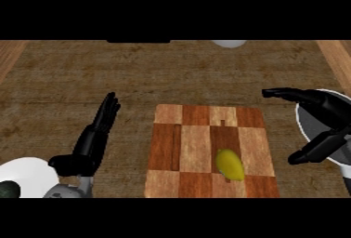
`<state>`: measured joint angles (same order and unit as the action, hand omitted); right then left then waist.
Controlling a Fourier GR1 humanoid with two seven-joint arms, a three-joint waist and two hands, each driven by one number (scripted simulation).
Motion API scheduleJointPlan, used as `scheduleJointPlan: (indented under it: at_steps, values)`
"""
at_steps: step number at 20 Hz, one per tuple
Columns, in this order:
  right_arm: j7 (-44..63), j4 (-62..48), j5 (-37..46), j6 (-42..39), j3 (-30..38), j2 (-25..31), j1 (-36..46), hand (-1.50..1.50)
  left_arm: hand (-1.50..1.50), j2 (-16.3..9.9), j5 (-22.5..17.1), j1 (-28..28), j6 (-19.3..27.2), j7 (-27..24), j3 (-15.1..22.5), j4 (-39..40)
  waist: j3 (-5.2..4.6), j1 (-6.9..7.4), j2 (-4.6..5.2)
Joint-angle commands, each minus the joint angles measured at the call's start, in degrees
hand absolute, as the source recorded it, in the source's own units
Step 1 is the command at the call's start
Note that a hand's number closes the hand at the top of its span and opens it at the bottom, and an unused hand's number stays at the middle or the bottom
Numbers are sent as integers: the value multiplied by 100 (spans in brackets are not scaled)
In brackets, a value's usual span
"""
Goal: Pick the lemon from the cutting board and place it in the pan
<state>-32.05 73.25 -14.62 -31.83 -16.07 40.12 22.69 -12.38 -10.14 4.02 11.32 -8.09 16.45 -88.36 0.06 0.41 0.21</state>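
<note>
Your left hand [96, 135] rests with fingers straight left of the cutting board [198, 135]. Right of the board, your right hand [328, 125] spreads wide over the pan's rim [302, 122]. Bare counter [171, 74] lies beyond. Your lemon [230, 164] sits near the board's front edge.

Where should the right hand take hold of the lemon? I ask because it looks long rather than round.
Probably across its narrow middle, coming from above and the right. The lemon lies flat on the cutting board, long axis running roughly up the view, nothing beside it. The open right hand is the nearer one.
</note>
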Motion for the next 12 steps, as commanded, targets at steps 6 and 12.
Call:
scheduleJointPlan:
  at_steps: [6,12]
  values:
    - [366,155,1499,-149,-771,-94,929,-150,0,206,297,-16,58,-190,138,97,-9,60,-6]
    - [844,997,2649,-72,-1476,57,832,-150,0,126,43,-91,-129,-2,-76,28,-11,-28,-28]
